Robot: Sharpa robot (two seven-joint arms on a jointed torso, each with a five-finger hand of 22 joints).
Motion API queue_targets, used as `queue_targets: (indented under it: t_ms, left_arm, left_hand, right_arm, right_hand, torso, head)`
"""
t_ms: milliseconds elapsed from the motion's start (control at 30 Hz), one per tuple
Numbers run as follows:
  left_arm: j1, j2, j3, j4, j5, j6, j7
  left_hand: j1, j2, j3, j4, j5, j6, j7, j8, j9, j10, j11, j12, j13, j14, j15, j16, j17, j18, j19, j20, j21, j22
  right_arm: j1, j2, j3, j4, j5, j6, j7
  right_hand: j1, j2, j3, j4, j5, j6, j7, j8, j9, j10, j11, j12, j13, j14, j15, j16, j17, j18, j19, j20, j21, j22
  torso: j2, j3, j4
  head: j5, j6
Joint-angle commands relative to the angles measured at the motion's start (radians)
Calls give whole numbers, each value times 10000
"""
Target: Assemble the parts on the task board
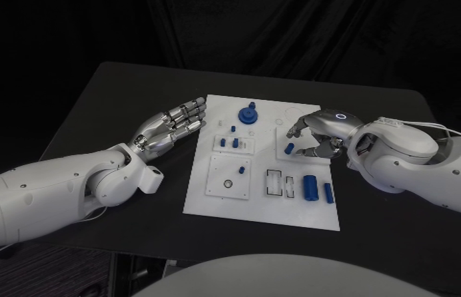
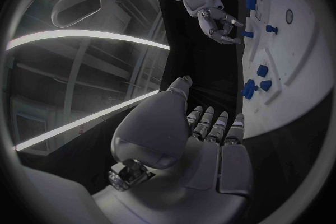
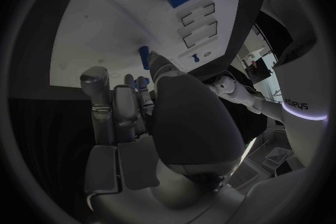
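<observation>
right hand centre-right of frame, fingers part-curled above small blue peg on task board | left hand left of board, released, fingers spread | peg likely light, rigid, slick (pinch mid-shaft)

White left arm's silver hand flat, fingers spread, frame centre-left; right silver hand curled, centre-right.
</observation>
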Motion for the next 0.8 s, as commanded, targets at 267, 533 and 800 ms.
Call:
queue_targets:
  t_ms: [267,533,800]
  left_arm:
    - [-20,29,7,-3,21,86,583]
    - [-22,43,7,-4,21,111,580]
    - [-33,51,7,-24,21,136,562]
  left_hand:
    - [10,112,40,-46,51,64,-19,63,15,-10,-27,42,1,16,52,41,14,82,-41,29,-31,8]
    - [11,133,53,-42,57,57,-20,60,13,-12,-16,42,0,18,57,47,15,81,-40,31,-32,8]
    - [19,167,80,-42,67,58,-24,58,12,-15,7,47,0,21,66,54,16,75,-39,32,-32,8]
  right_arm:
    - [-149,107,6,-94,1,135,-203]
    - [-284,395,6,-377,1,70,-36]
    - [-419,613,7,-595,1,-103,135]
  right_hand:
    - [156,21,31,78,123,143,62,47,-126,415,-10,16,-149,145,38,51,-8,-81,178,46,100,953]
    - [364,65,191,45,535,213,43,67,-251,740,-2,-159,-387,198,51,88,9,-96,266,55,180,985]
    - [417,111,374,97,686,446,82,178,-301,1141,7,-292,-585,270,66,159,70,-119,359,65,316,1026]
  torso:
    - [-22,7,-29]
    - [-17,1,7]
    - [-17,-5,0]
  head:
    - [18,0]
    - [-48,0]
    - [-26,0]
